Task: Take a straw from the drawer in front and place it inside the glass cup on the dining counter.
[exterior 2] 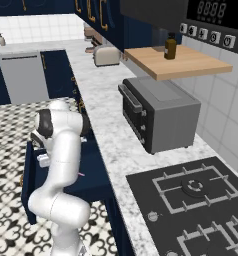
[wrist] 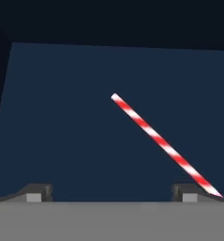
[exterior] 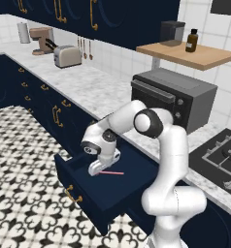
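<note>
Here the gripper (wrist: 111, 193) hangs wide apart over the straw (wrist: 161, 143), empty.

There was one straw (wrist: 163, 145), lying in the one open drawer (exterior: 88, 186). On the worktop (exterior: 95, 92) stood one microwave (exterior: 173, 97), one toaster (exterior: 67, 56), one coffee machine (exterior: 41, 40) and one paper roll (exterior: 23, 32). One wooden shelf (exterior: 188, 54) carried one brown bottle (exterior: 191, 41) and one dark box (exterior: 172, 32). One hob (exterior 2: 191, 200) sat in the worktop, and three utensils (exterior: 84, 48) hung on the wall.
</note>
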Controlling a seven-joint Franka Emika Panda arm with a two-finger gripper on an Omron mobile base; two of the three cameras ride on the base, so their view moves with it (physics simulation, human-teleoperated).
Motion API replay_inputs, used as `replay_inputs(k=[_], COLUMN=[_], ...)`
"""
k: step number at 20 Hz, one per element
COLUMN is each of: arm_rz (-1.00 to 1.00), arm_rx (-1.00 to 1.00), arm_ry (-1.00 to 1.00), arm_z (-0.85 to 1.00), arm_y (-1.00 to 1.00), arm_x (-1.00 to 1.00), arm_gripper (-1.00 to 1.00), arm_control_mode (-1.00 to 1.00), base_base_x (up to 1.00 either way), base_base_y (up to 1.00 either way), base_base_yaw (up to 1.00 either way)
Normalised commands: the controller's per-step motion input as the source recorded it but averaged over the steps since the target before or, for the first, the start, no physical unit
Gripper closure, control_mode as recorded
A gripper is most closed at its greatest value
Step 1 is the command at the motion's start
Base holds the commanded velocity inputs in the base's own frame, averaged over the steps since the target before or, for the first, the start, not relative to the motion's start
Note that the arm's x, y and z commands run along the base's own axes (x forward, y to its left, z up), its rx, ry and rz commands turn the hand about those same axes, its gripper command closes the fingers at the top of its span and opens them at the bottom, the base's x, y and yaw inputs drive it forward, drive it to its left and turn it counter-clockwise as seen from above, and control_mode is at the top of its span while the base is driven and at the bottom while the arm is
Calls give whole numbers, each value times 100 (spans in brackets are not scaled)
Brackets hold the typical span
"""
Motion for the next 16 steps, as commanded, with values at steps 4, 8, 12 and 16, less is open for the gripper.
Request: replay_inputs(k=[4, 8, 12, 16], arm_rz=[0, 0, 0, 0], arm_rx=[-8, -8, -10, -13], arm_ry=[13, 15, 24, 22], arm_z=[0, 0, -1, 0], arm_y=[-10, -1, 0, 0], arm_x=[55, 71, 74, 73], arm_gripper=[-100, -100, -100, -100], arm_control_mode=[-100, -100, -100, -100], base_base_x=[0, 0, 0, 0], base_base_y=[0, 0, 0, 0], base_base_yaw=[0, 0, 0, 0])
